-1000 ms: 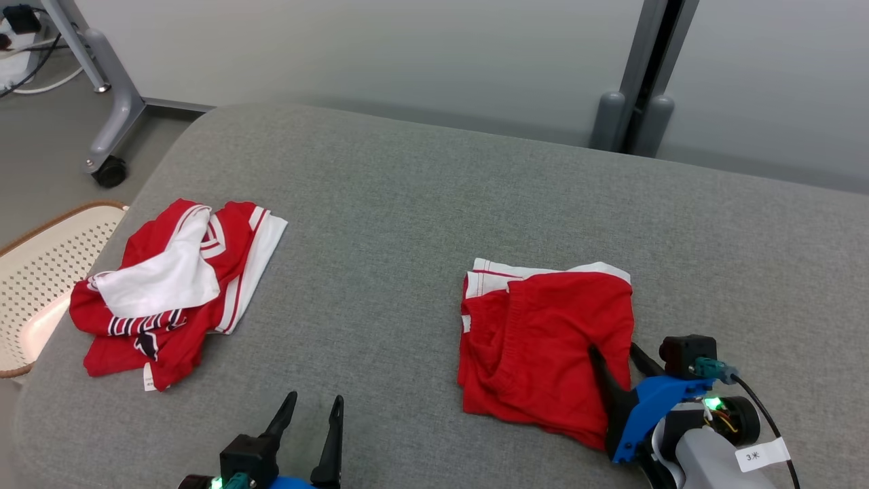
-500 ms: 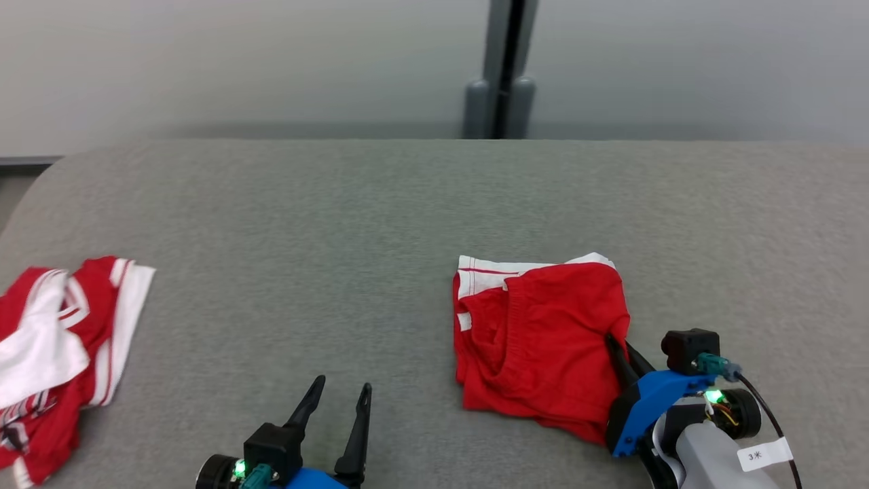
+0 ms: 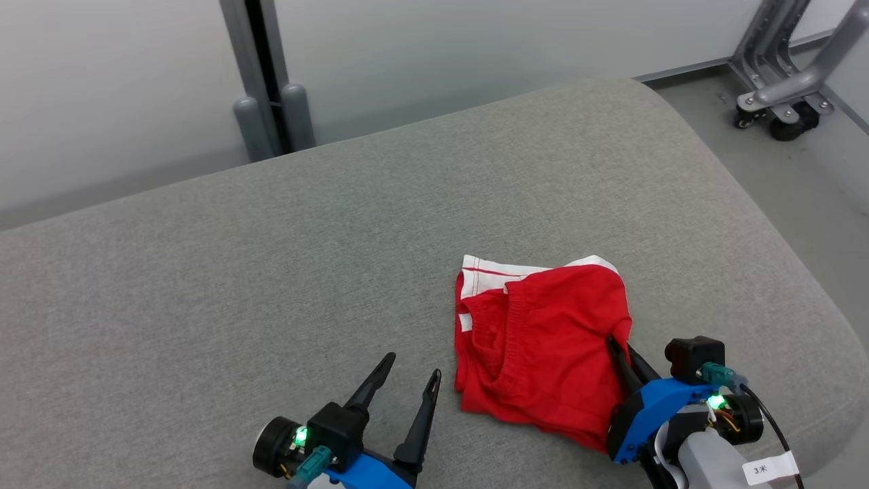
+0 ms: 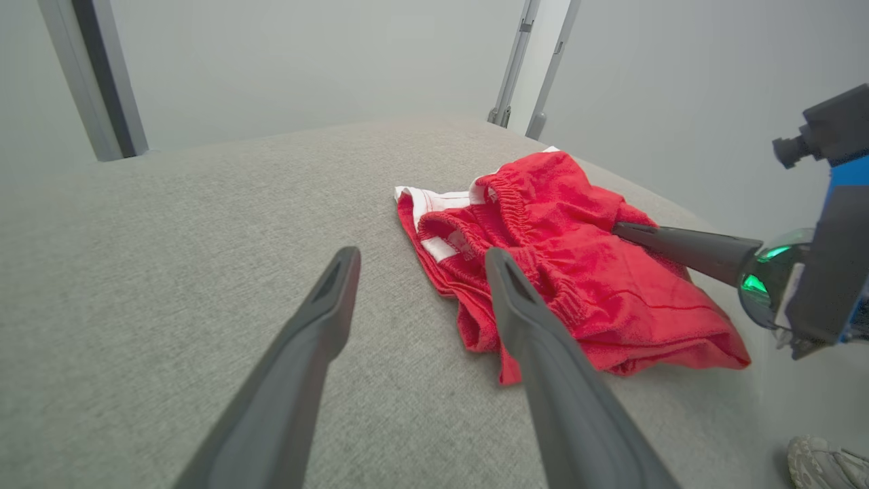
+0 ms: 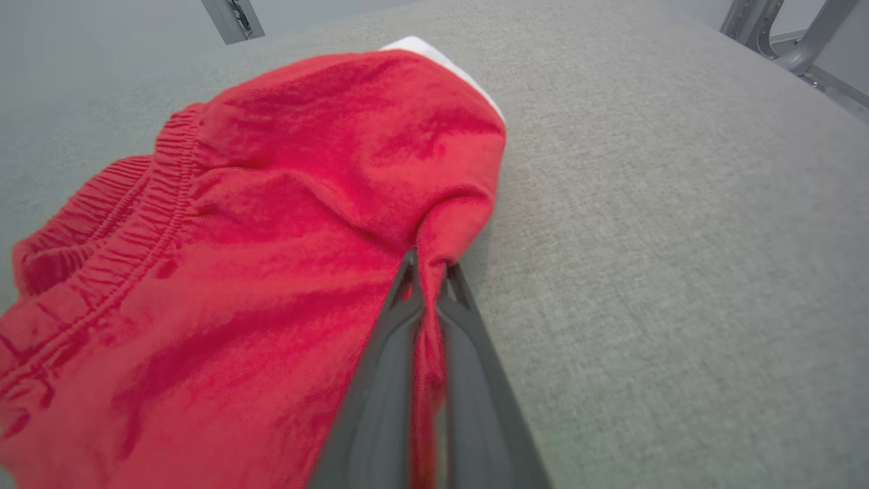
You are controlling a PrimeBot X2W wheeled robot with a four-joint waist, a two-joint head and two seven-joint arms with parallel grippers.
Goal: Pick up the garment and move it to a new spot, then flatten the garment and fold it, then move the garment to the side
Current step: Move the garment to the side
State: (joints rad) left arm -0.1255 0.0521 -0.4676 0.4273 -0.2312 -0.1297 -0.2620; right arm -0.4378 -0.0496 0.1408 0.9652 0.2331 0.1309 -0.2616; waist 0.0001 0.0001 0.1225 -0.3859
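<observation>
Head view looks down; both wrist views (low, close) share the garment.

The right gripper pinches a fold at the edge of the red garment. It moves loosely folded across the grey table top, white trim at its far end

Garment on padded top, perhaps table

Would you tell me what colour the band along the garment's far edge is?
The band is white with a thin red line; head view shows it best.
</observation>
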